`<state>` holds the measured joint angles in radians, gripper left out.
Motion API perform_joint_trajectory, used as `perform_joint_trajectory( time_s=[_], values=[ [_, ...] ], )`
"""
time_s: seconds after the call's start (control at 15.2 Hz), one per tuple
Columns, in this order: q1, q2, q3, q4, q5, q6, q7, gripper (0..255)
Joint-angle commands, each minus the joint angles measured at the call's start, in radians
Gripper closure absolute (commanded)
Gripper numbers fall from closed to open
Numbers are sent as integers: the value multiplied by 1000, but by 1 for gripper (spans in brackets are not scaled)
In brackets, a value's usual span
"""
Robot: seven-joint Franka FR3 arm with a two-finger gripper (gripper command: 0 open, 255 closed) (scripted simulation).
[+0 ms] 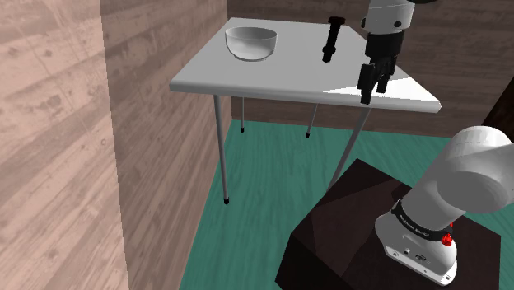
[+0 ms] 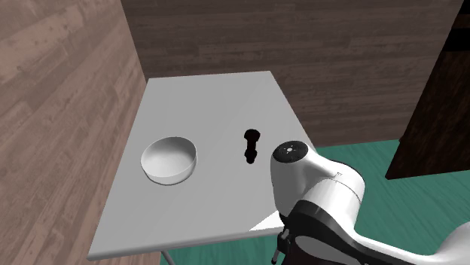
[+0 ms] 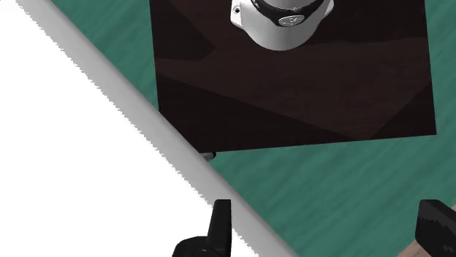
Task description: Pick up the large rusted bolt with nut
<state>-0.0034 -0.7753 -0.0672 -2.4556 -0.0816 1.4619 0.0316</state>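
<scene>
The bolt (image 1: 331,39) stands on end on the tabletop (image 1: 247,76), its long axis vertical. Its broader end is on top and its narrower end rests on the surface. It is drawn almost black all over, and no rust colour shows on it. In the second exterior view the bolt (image 2: 251,144) sits near the middle of the tabletop (image 2: 211,98), somewhat closer to that view's right edge than to its left, and away from both the far and near edges. A pale, shallow bowl (image 2: 170,159) sits upright beside the left edge, about halfway along it and well apart from the bolt.

The gripper (image 1: 372,86) hangs fingers-down over the tabletop's near edge in the shoulder view, toward the near right corner. It is well apart from the bolt and touches nothing. In the wrist view its two black fingers (image 3: 219,232) stand wide apart with nothing between them. One finger is over the grey rim of the tabletop, which runs slantwise past it, and the other is over the green floor (image 3: 351,182). Below lies the dark stand (image 3: 292,95) with the white base of the arm (image 3: 281,18) on it. Brown plank walls (image 1: 58,123) close in behind and beside the table.
</scene>
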Motion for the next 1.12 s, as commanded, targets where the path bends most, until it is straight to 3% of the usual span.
perform_joint_trajectory(
  time_s=[0.0,1.06],
  values=[
    [0,0,0,0,0,0,0,0],
    [-60,443,-84,508,-155,94,-88,0]
  ],
)
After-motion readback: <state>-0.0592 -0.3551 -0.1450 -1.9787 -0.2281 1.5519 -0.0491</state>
